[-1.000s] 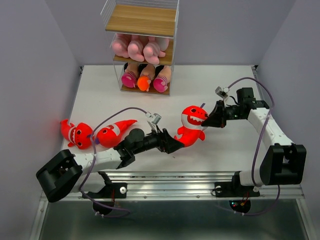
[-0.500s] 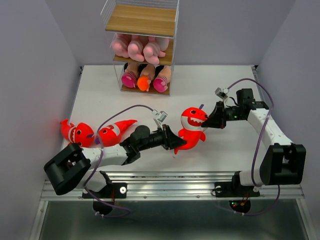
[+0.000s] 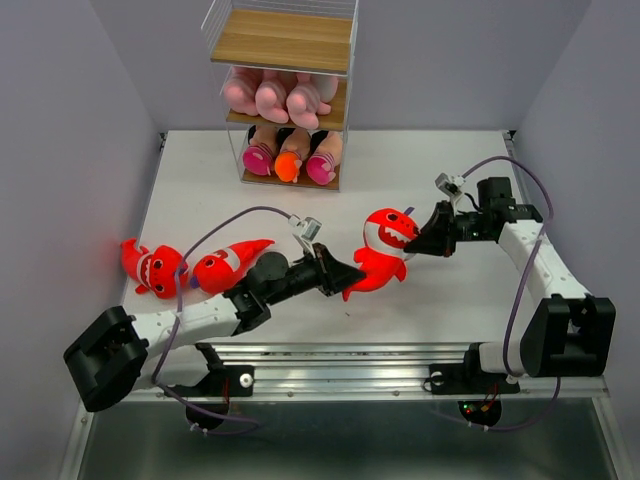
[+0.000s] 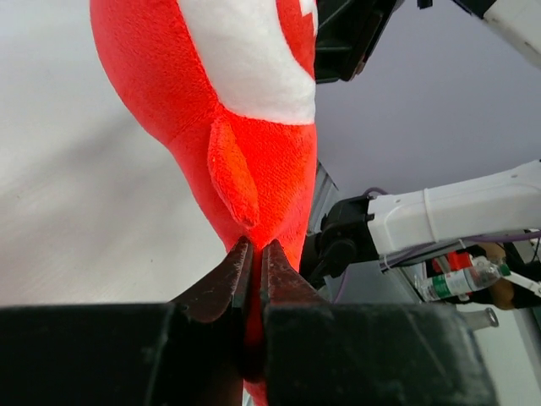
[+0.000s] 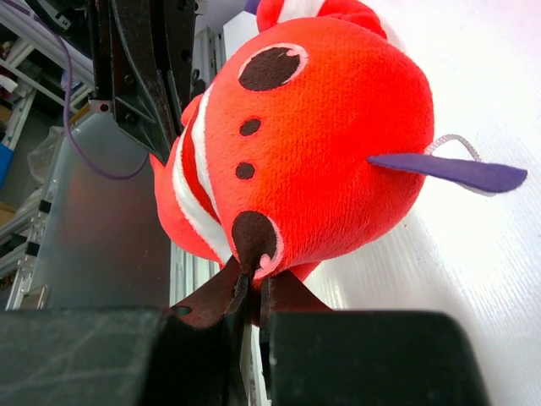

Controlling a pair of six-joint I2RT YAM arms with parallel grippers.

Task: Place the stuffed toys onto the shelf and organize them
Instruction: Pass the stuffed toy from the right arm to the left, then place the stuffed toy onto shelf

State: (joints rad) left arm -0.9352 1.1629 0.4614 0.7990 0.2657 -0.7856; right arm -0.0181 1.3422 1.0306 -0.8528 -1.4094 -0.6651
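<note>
Bright, even light, soft shadows; both wrist views blur along the bottom edge.

A robotics lab test cell: the left arm (image 3: 200, 315) and right arm (image 3: 530, 260) are bolted to an aluminium rail (image 3: 340, 352) at the edge of a bare white surface (image 3: 450, 180) where stuffed toys (image 3: 155, 268) lie, boxed in by plain grey walls (image 3: 70, 150), purple cables (image 3: 500, 158) looping loose. Beyond it, the wrist views catch blurred metal racks (image 5: 21, 93) and a green-capped bottle (image 4: 456, 282)
</note>
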